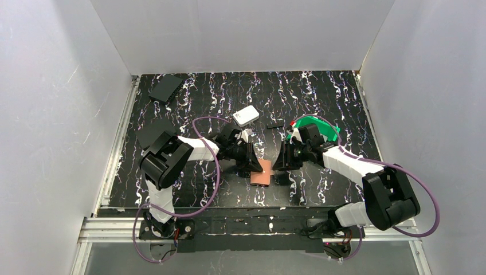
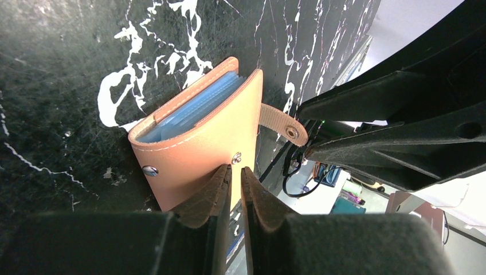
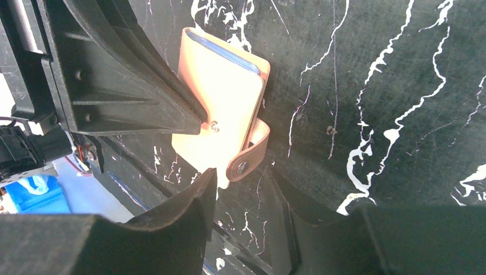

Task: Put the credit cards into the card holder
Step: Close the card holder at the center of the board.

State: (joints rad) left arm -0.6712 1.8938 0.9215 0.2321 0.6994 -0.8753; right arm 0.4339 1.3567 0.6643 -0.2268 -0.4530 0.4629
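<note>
The orange-brown card holder [image 1: 262, 174] lies folded on the black marbled table near its front edge. Light-blue inner panels [image 2: 192, 109] peek out of its open side. My left gripper [image 2: 236, 170] is shut to a thin slit with nothing seen between its tips, which rest on the cover [image 2: 195, 146] beside the snap stud [image 2: 236, 157]. My right gripper [image 3: 240, 176] is open, and the loose snap tab [image 3: 247, 156] curls just ahead of its fingers. In the top view the left gripper [image 1: 254, 165] and right gripper [image 1: 281, 165] face each other across the holder. No credit card shows.
A white rounded box [image 1: 246, 116] lies behind the left arm and a green bin [image 1: 316, 126] behind the right arm. Two dark flat rectangles [image 1: 165, 87] [image 1: 152, 132] lie at the back left. A small black piece [image 1: 276, 125] sits mid-table. White walls enclose the table.
</note>
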